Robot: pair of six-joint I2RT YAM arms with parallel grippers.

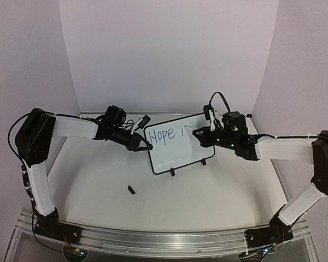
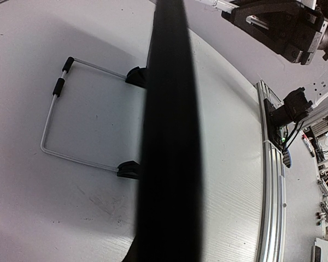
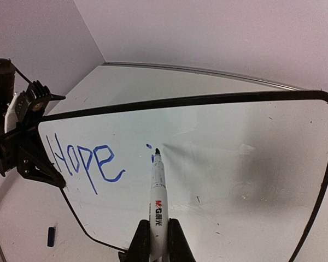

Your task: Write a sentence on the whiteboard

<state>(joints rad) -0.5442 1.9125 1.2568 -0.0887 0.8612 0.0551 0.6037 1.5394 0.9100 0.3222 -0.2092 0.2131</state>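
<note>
The white worktop carries the whiteboard, which stands tilted back on its feet between the two arms. The left gripper is clamped on the whiteboard's left edge. The right gripper is closed around a white marker, whose tip meets the whiteboard at a half-drawn "i". The sentence reads "Hope i" in blue. A small dark object lies on the worktop in front.

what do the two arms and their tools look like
Both arms have white tube links and chunky black joints: left arm, right arm. Black cables loop along each. The left tool and right tool are black, with angular two-finger ends.
</note>
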